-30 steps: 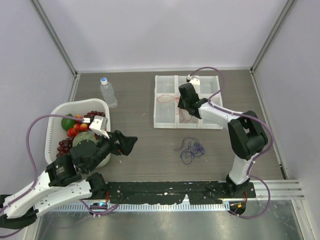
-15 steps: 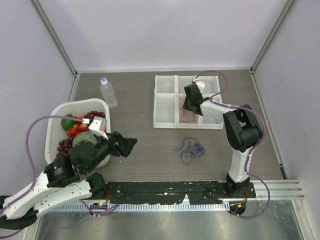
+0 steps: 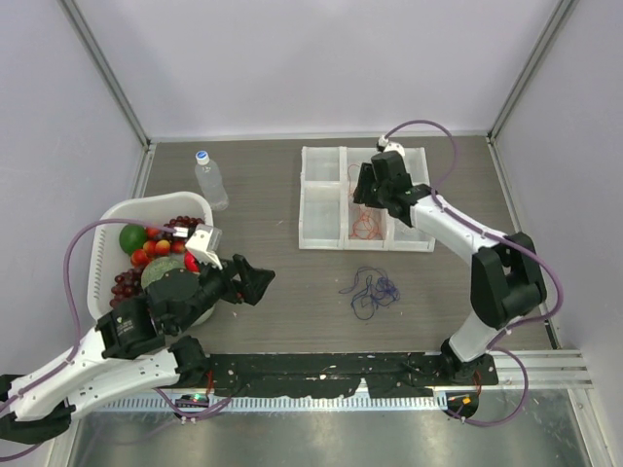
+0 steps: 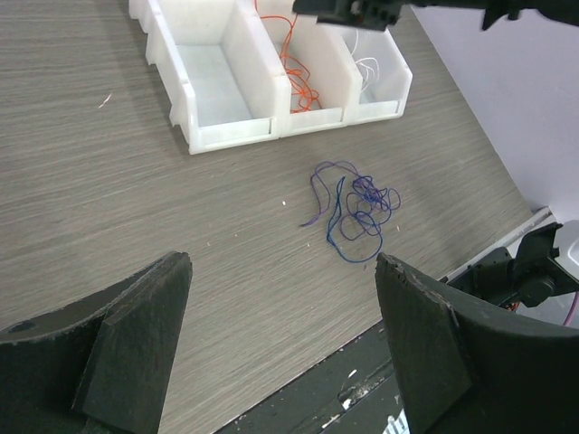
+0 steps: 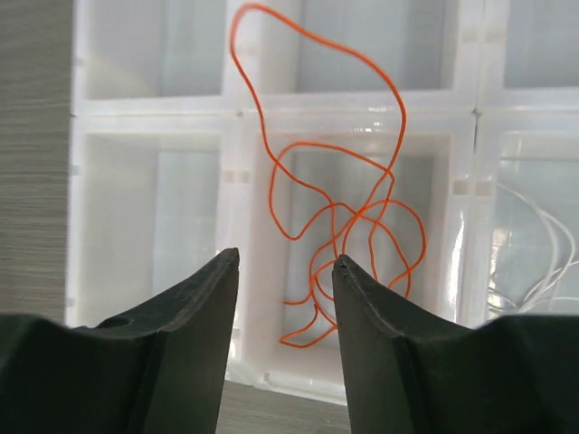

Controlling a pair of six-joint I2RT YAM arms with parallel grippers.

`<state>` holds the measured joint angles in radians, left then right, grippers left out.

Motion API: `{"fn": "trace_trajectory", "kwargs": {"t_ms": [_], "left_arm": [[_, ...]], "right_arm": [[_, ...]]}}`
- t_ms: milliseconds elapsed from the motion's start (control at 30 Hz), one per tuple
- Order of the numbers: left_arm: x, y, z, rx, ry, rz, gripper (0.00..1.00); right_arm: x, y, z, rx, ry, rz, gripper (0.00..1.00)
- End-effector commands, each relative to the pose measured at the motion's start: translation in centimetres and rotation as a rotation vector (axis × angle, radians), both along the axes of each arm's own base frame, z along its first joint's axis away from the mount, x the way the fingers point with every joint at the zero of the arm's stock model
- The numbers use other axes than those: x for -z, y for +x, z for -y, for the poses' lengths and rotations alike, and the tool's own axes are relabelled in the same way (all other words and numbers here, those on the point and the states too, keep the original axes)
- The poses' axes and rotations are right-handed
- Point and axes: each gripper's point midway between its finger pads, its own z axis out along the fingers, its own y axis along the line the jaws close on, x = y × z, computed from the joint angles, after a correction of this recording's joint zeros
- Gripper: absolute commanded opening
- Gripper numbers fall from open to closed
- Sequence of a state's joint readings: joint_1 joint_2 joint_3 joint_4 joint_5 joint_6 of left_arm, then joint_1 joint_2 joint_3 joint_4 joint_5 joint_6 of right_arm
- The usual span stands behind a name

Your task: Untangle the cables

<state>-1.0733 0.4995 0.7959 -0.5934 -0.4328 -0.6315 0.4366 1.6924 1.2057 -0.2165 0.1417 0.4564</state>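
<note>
Right fingers (image 5: 391, 362) apart over orange cable (image 5: 346, 215)

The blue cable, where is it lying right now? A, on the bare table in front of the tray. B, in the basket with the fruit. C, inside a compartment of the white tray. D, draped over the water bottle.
A: the blue cable sits in a loose tangle on the wooden table, on the near side of the white tray and outside its compartments.
</note>
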Motion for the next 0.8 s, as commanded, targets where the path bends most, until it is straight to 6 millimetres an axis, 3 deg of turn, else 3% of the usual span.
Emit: {"fn": "trace_trajectory", "kwargs": {"t_ms": [0,100,133,167,200,233,267,300,333,367,400,600,667,733,767], "left_arm": [[-1.9,0.2,0.9,0.012,-0.054,0.029,0.87],[-1.9,0.3,1.1,0.018,-0.051,0.029,0.87],[-1.9,0.2,1.2,0.024,-0.048,0.029,0.87],[-1.9,0.1,1.2,0.027,-0.049,0.029,0.87],[-1.8,0.1,1.2,0.03,-0.047,0.027,0.87],[-1.8,0.1,1.2,0.031,-0.049,0.025,0.87],[-1.7,0.0,1.2,0.034,-0.045,0.022,0.88],[-1.7,-0.1,1.3,0.039,-0.043,0.018,0.88],[-1.5,-0.2,1.3,0.048,-0.035,0.011,0.88],[-1.3,-0.3,1.2,0.049,-0.03,0.007,0.88],[-1.1,-0.4,1.2,0.056,-0.023,-0.001,0.88],[-0.4,-1.2,1.8,0.103,-0.027,-0.027,0.9],[-0.1,-1.5,2.1,0.12,-0.029,-0.043,0.91],[0.2,-1.6,2.4,0.133,-0.026,-0.054,0.91],[0.2,-1.6,2.5,0.137,-0.029,-0.055,0.91]], "right_arm": [[-4.9,0.4,0.4,-0.027,-0.017,0.124,0.57],[-5.4,2.1,0.7,-0.029,-0.072,0.149,0.63],[-6.5,3.0,0.7,-0.036,-0.08,0.174,0.64],[-5.6,3.6,0.7,-0.039,-0.09,0.159,0.64],[-6.8,4.7,0.9,-0.029,-0.094,0.184,0.65],[-5.5,5.4,1.0,-0.03,-0.11,0.161,0.65],[-6.3,6.4,1.1,-0.025,-0.12,0.181,0.65],[-5.3,7.1,1.3,-0.016,-0.14,0.166,0.65],[-6.3,8.1,1.6,-0.008,-0.158,0.193,0.65],[-5.6,8.7,1.6,-0.016,-0.176,0.187,0.65],[-6.5,9.6,1.6,-0.034,-0.197,0.216,0.66],[-4.5,12.4,0.5,-0.249,-0.146,0.188,0.65],[-3.9,12.3,-0.1,-0.31,-0.113,0.175,0.61],[-4.2,11.5,-1.3,-0.379,-0.069,0.173,0.49],[-3.9,11.1,-1.4,-0.385,-0.058,0.164,0.37]]}}
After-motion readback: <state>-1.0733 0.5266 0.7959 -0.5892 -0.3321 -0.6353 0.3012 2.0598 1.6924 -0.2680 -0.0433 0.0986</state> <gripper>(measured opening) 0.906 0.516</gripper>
